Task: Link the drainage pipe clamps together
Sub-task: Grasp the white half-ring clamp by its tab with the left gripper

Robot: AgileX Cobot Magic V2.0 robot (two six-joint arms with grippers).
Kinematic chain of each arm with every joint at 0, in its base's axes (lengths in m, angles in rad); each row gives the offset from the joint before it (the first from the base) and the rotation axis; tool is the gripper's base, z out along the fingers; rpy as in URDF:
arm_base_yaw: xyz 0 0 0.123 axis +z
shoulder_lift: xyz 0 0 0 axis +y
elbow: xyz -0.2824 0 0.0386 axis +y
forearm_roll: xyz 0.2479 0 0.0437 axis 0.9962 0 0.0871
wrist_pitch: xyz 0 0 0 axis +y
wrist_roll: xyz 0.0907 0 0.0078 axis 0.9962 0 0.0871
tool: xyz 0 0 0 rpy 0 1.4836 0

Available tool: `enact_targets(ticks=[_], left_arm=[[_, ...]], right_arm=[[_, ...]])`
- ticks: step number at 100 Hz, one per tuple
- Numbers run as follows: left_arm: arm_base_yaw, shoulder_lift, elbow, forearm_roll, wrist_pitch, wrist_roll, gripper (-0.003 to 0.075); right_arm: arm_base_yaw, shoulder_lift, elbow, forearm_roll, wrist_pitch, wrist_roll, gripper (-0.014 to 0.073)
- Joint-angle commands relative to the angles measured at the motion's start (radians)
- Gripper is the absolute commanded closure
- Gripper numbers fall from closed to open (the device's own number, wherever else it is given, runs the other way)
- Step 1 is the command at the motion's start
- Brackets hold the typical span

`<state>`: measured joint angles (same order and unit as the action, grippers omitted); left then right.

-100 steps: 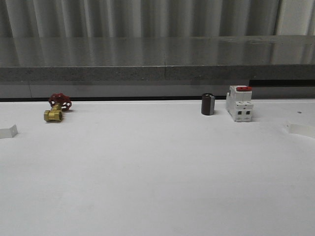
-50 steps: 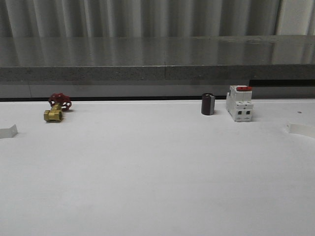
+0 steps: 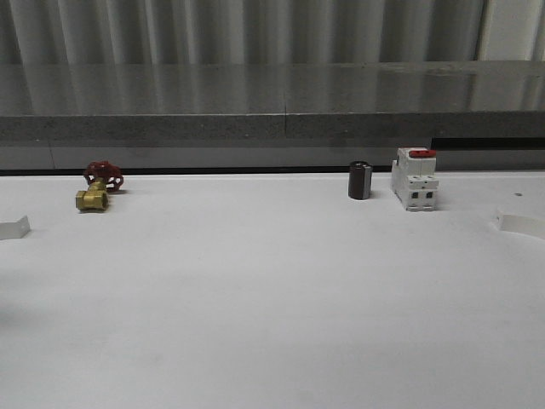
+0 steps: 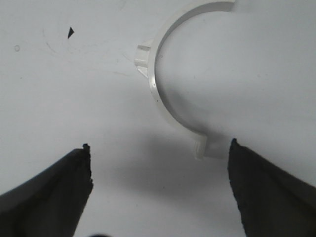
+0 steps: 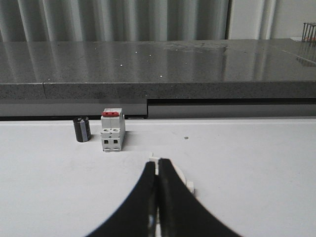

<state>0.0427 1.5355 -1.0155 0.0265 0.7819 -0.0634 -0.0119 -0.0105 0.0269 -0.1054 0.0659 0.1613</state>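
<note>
One white half-ring drainage pipe clamp (image 4: 157, 94) lies flat on the white table in the left wrist view, its side lug outward and one end tab close to a finger. My left gripper (image 4: 159, 144) hangs open just short of it, nothing between its dark fingers. In the right wrist view my right gripper (image 5: 157, 162) is shut, with a thin white strip of the other clamp (image 5: 179, 173) between its fingers; the arc curves out beside them. In the front view, the clamps show as white pieces at the left edge (image 3: 14, 227) and the right edge (image 3: 521, 224).
Along the back of the table (image 3: 272, 298) stand a brass valve with a red handle (image 3: 96, 189), a black cylinder (image 3: 359, 181) and a white breaker with a red top (image 3: 415, 180). Behind them runs a grey stone ledge (image 3: 272, 102).
A faint shadow has come in at the table's lower left edge in the front view. The things on the table stand as before.
</note>
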Motion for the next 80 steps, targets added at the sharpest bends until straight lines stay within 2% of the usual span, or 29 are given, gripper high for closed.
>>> enact_targets(ticks=[1, 38, 70, 77, 80], left_arm=[[0.002, 0.071, -0.102, 0.0, 0.015, 0.017, 0.0178], [0.002, 0.354, -0.316, -0.001, 0.035, 0.027, 0.0183], [0.002, 0.439, -0.364, -0.001, 0.032, 0.027, 0.0199], [0.002, 0.44, -0.364, 0.002, 0.03, 0.027, 0.0248], [0.002, 0.44, -0.364, 0.002, 0.028, 0.027, 0.0296]], right_arm=[[-0.001, -0.014, -0.016, 0.0, -0.081, -0.004, 0.066], [-0.001, -0.014, -0.016, 0.0, -0.081, -0.004, 0.066], [-0.001, -0.014, -0.016, 0.0, -0.081, -0.004, 0.066], [-0.001, -0.014, -0.016, 0.0, -0.081, -0.004, 0.066], [-0.001, -0.014, -0.016, 0.0, -0.081, -0.004, 0.066]])
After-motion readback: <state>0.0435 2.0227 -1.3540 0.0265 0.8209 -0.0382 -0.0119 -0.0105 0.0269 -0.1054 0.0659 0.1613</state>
